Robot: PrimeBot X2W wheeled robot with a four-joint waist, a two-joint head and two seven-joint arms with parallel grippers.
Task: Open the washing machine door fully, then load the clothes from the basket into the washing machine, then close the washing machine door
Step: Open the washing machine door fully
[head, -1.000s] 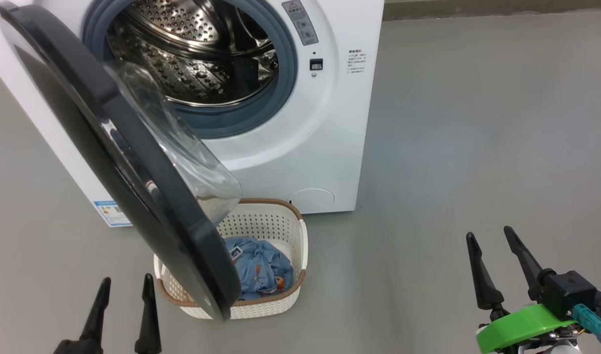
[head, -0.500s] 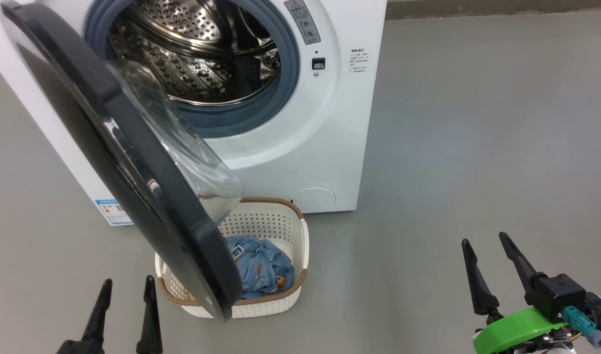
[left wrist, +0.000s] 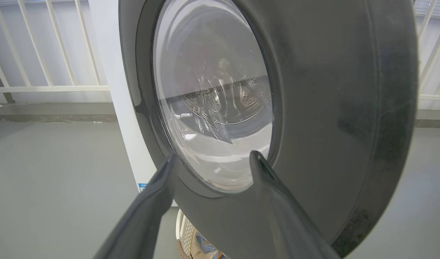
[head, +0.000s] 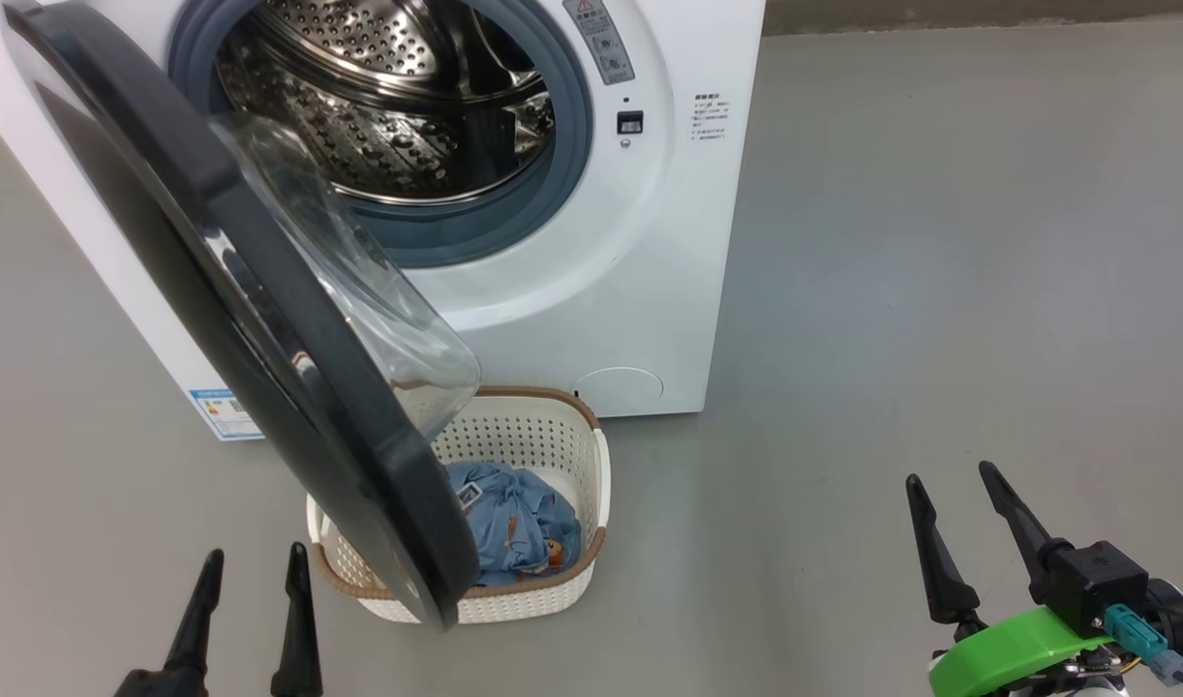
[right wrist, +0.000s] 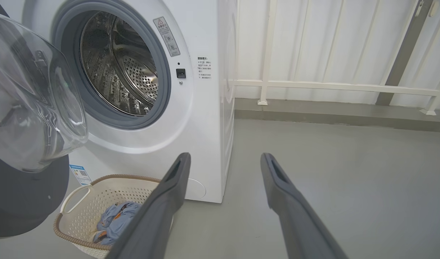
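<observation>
Both dark long-fingered grippers are seen with jaws spread wide and nothing held. The left gripper (head: 255, 552) is poised just left of the basket (head: 533, 436), a small cream-white perforated plastic tub with a brown woven-look rim. The right gripper (head: 949, 474) is held well off to the basket's right, over bare grey floor (head: 940, 242).

And the clothes (head: 514, 528), soft light blue garments with orange prints, are found bunched in the basket's right half.

Over the basket's left half is hung the washing machine door (head: 262, 310), large and round, with a glossy black rim and a bulging clear glass bowl. It is swung out but, it is judged, not fully open, so the reach into the basket is half blocked.

Widening it is taken as the step in hand. It would best be worked from the basket's side of the door, with contact made on the black rim near the free edge, never on the glass. The swing should be carried slowly away from the basket until the hinge stops.

Behind the basket stands the washing machine (head: 601, 281), a big white front-loading box, with no garment seen in its perforated steel drum (head: 388, 106).
</observation>
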